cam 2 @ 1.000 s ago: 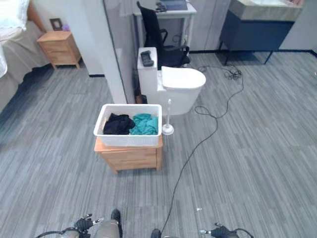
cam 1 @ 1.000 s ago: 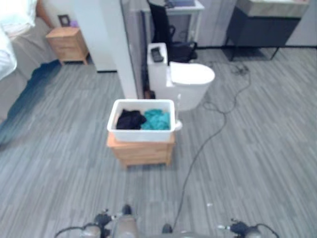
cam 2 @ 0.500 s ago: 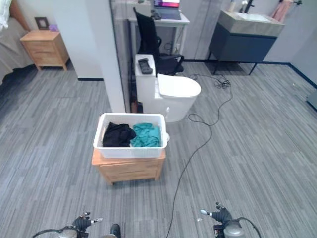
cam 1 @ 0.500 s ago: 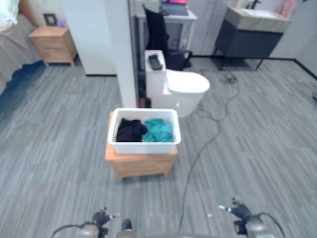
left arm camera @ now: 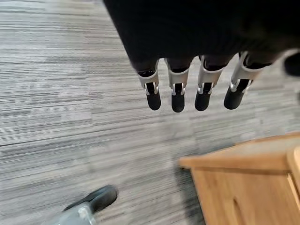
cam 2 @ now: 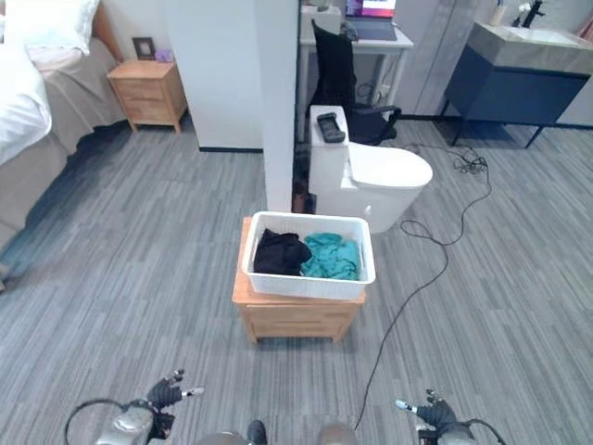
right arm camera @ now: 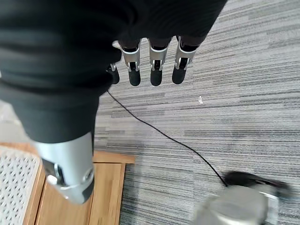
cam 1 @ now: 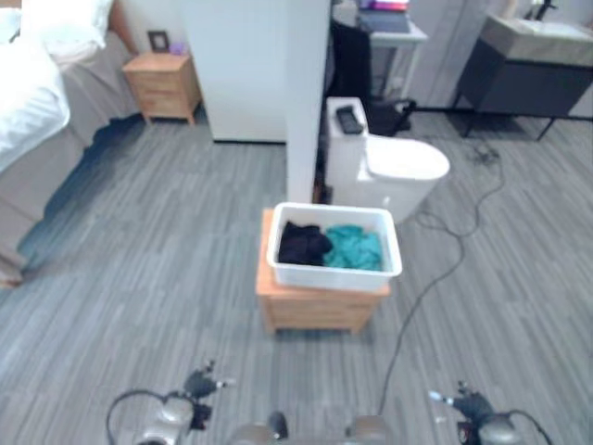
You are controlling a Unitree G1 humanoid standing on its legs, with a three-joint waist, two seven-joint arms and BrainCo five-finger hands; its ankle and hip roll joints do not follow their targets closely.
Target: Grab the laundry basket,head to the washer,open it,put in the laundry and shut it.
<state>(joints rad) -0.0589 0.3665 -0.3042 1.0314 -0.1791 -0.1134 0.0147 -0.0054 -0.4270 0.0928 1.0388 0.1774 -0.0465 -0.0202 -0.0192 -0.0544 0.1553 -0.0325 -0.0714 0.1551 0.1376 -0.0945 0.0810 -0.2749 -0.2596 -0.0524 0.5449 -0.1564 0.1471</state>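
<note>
The white laundry basket (cam 2: 309, 257), holding 1 black garment (cam 2: 279, 251) and 1 teal garment (cam 2: 332, 256), is set on a low wooden cabinet (cam 2: 295, 315) just beside the toilet (cam 2: 371, 176). It is judged light and stiff-walled with a soft load, best taken by the rim at its 2 short ends. The left robot hand (left arm camera: 187, 82) and the right robot hand (right arm camera: 150, 58) are held with fingers straight and empty, well apart from it.

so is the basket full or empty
Partly full: the white basket on the wooden stand holds a black garment and a teal one, below the rim.
</note>
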